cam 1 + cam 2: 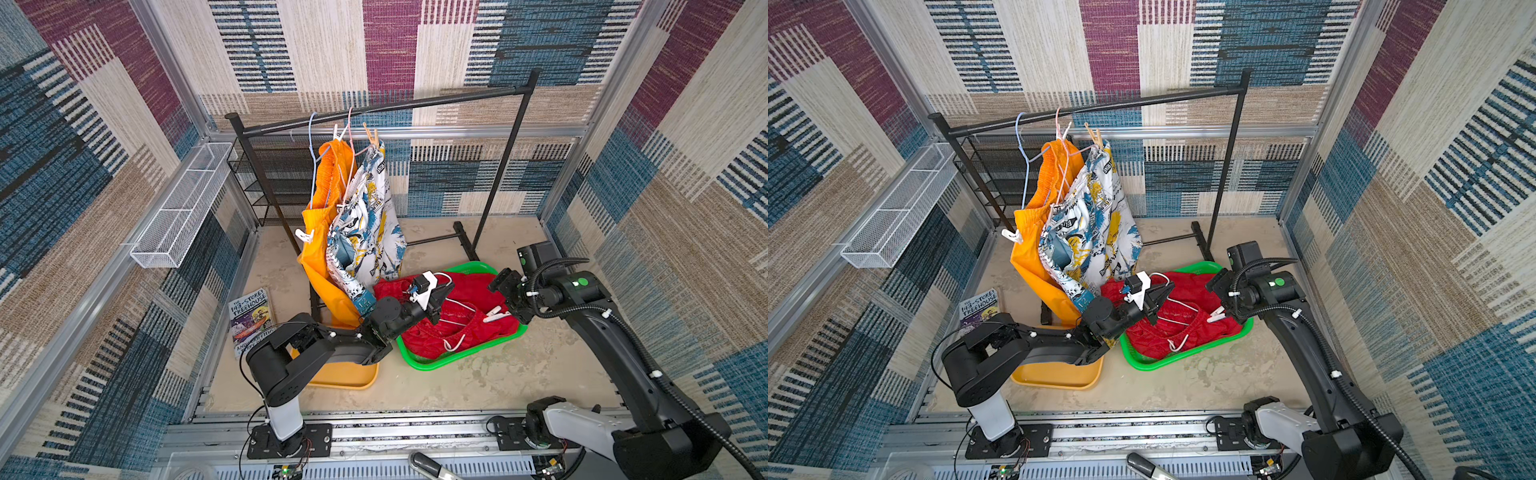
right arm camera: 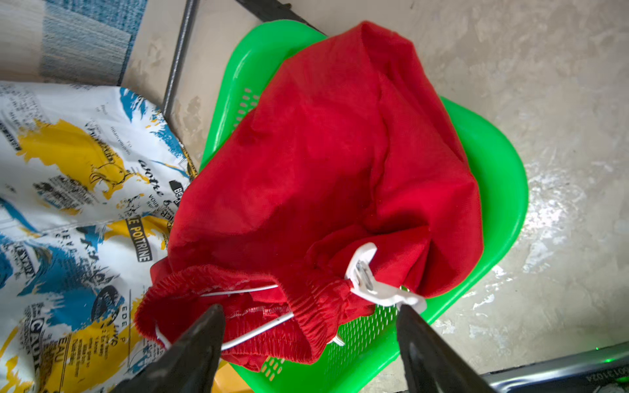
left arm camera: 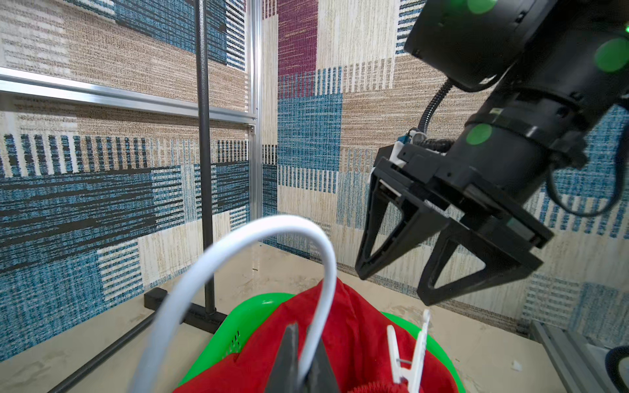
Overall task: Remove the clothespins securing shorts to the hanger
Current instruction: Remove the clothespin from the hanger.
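The left pincer (image 3: pixel 304 360) clamps the hanger (image 3: pixel 258 231). The right pincer (image 2: pixel 309 311), apart, hovers by the clothespin (image 2: pixel 371 279) at lower right. Closing off-centre could pinch the red shorts (image 2: pixel 340 153) instead.

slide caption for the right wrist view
Open right end effector poised at white clothespin on red shorts in green basket

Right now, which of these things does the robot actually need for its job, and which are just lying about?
Job: red shorts, the white clothespin on them, white hanger in the shut left gripper, open right gripper.
Lying about: book, white wire basket, black mesh shelf.
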Robot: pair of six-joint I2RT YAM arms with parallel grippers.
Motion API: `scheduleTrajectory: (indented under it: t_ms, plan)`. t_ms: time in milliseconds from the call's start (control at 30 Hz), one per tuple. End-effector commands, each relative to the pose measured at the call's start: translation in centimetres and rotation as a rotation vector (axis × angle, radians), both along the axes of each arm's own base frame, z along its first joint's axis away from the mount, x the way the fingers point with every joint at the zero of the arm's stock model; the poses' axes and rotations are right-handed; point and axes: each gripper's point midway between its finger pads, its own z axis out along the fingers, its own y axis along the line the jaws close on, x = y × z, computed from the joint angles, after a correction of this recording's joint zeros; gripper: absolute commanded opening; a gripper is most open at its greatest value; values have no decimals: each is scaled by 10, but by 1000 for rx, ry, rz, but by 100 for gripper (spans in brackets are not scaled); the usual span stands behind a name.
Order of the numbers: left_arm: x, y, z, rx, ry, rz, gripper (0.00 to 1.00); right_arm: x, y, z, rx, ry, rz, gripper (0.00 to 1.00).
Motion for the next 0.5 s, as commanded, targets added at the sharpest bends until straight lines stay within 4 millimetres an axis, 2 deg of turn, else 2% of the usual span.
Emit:
scheduleTrajectory:
  t_ms: [0, 467]
  plan:
    - [-1, -1, -2, 9, 8, -8, 0, -11, -4, -13, 6, 97, -80, 80]
    - [-1, 1, 1, 10, 4, -1, 0, -14, -6, -36, 45, 183, -181, 76]
